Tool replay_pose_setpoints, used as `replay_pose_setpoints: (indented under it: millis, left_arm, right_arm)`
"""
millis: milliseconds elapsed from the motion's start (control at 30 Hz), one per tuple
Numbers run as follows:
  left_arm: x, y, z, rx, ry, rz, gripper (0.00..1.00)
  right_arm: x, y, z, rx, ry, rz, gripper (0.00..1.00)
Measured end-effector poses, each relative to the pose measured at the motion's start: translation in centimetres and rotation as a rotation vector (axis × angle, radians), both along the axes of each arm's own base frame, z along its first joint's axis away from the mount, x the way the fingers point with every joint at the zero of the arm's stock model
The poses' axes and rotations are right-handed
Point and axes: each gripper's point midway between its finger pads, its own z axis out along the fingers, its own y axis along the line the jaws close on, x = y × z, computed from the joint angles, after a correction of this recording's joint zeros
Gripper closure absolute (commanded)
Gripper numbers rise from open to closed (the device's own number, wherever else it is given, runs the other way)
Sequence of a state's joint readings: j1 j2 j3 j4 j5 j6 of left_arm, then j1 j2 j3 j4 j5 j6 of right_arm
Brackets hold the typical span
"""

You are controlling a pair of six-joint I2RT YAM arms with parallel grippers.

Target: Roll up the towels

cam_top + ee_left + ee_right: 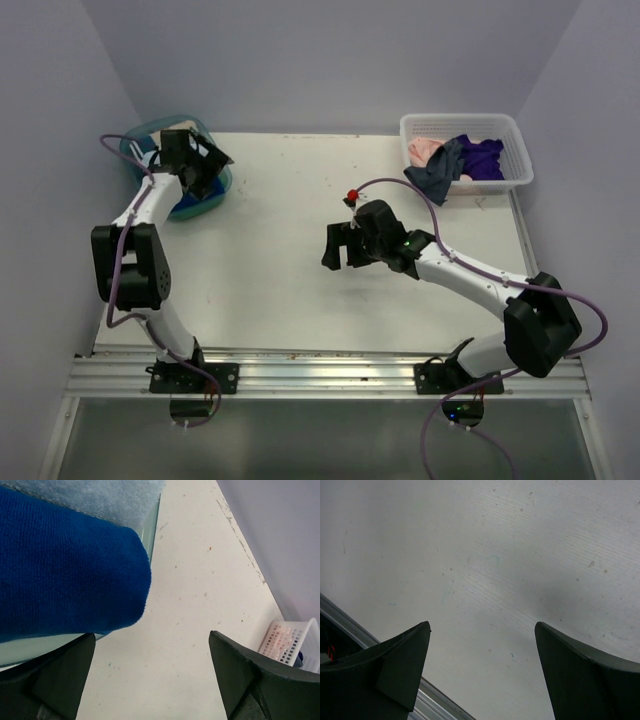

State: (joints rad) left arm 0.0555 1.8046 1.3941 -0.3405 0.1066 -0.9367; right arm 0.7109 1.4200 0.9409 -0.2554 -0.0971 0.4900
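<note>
A rolled royal blue towel (65,565) lies in a teal tub (146,131) at the back left, with a light blue towel (100,497) beside it. A bit of the blue towel (188,205) shows under the arm in the top view. My left gripper (203,165) hovers over the tub's right rim, open and empty (152,635), with the blue roll just past its left finger. My right gripper (340,250) is open and empty above the bare table middle (482,625). Pink (424,150), grey (440,172) and purple (484,158) towels lie loose in a white basket (512,135).
The white basket stands at the back right corner and shows small in the left wrist view (295,642). A metal rail (320,372) runs along the table's near edge. Walls close in the left, back and right sides.
</note>
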Motion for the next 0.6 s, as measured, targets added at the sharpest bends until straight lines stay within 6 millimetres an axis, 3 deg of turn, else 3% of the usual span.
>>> replay_pose_setpoints:
  millis: [233,433,500,600]
  left_arm:
    - [-1.3,-0.4,4.0,0.017,-0.067,-0.051,0.0]
    - [-3.7,-1.4,8.0,0.07,-0.143,-0.129,0.0]
    - [-5.1,-2.7,9.2,0.109,-0.17,-0.185,0.0]
    - [-7.6,-6.2,10.4,0.17,-0.211,-0.304,0.0]
  right_arm:
    - [0.0,-0.4,0.4,-0.006,-0.012,-0.013,0.09]
    - [0.9,-2.5,1.8,-0.07,-0.075,-0.091,0.06]
    - [1.5,-3.5,2.4,-0.108,-0.108,-0.133,0.04]
    - [2.3,-5.5,3.6,-0.177,-0.162,-0.211,0.04]
